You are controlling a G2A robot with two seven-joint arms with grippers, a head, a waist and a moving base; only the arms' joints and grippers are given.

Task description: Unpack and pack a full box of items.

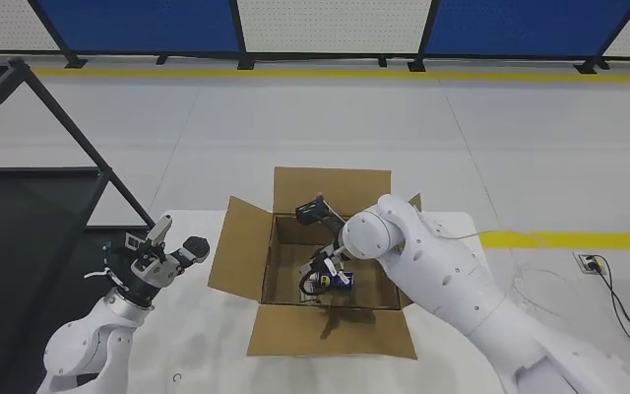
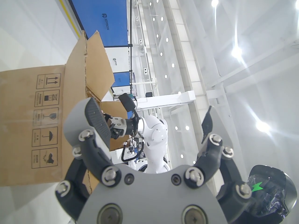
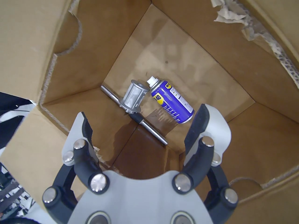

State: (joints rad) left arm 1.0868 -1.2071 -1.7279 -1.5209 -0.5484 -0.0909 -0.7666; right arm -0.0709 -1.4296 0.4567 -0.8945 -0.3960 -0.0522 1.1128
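Now: left claw (image 1: 177, 241), lower left of top view, spread wide, empty, above white worktop (image 1: 197, 335), beside open brown cardboard box (image 1: 241, 251). Frame centre: right claw (image 3: 142, 120) inside box, released, over silver metal cylinder on rod (image 3: 134, 96) and blue spray can (image 3: 171, 102), both lying just beside each other on box floor.

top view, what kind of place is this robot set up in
Likely an industrial robot test hall or lab: blue and white partition panels fence a pale floor marked with a yellow painted line, and the left wrist view shows a high ceiling with bright spotlights.
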